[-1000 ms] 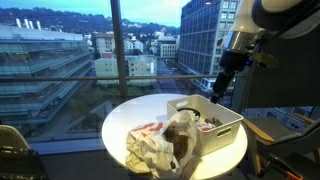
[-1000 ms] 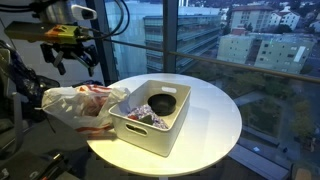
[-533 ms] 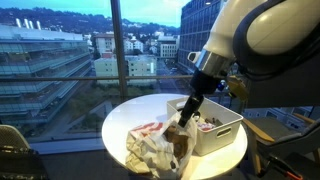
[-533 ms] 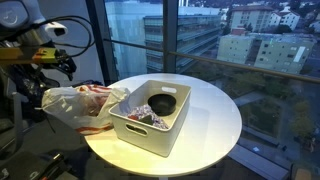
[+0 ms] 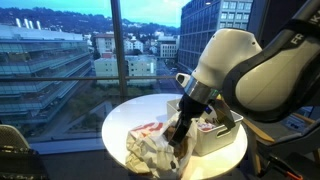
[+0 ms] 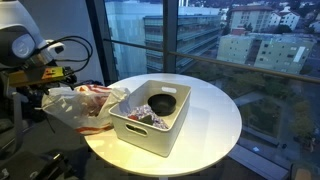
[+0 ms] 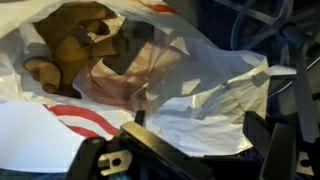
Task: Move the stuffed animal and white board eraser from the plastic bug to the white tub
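Claw open: fingers stand wide apart, nothing between them. It hangs low over the plastic bag, which fills the wrist view with wrinkled whitish film and red print.

The stuffed animal, brown, lies inside the bag at 10 o'clock of the wrist view, apart from the fingers. I cannot make out the eraser.

In an exterior view the bag lies crumpled on the round white table, just beside the white tub at the tub's 9 o'clock. The tub holds a dark round object and a few small coloured items.

In an exterior view the arm reaches down over the bag, with the tub at the bag's 2 o'clock.
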You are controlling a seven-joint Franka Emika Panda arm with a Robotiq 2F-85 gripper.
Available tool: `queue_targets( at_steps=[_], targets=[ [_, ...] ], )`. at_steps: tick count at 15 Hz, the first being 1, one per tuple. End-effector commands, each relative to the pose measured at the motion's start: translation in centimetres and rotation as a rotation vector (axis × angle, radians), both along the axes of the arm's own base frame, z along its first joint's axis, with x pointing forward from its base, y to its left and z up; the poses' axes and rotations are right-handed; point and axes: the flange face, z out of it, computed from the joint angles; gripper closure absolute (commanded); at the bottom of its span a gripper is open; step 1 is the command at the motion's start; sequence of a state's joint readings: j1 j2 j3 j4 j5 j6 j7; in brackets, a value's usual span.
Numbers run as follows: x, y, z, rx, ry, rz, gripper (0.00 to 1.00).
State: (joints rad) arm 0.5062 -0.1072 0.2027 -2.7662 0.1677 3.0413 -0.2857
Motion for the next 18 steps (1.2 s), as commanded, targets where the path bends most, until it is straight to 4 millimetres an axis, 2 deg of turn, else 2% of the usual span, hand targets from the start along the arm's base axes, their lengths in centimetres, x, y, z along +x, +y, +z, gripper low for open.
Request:
queue_targets(
  at_steps=[1,2,4,8,13,18],
  targets=[
    [0.1,-0.1,0.1,-0.001,-0.003,0.002,0.00],
    [0.4,-0.2,0.4,0.008,-0.022,0.004,0.00],
    [2.3,-0.5,-1.0,-0.005,0.019,-0.050,0.00],
    [7.2,-0.7,-2.4,-0.005,0.084,-0.170,0.00],
    [13.2,-0.5,-5.9,-0.041,0.101,-0.285,0.00],
    [15.8,-2.3,-11.1,-0.123,0.144,-0.402,0.00]
  ],
)
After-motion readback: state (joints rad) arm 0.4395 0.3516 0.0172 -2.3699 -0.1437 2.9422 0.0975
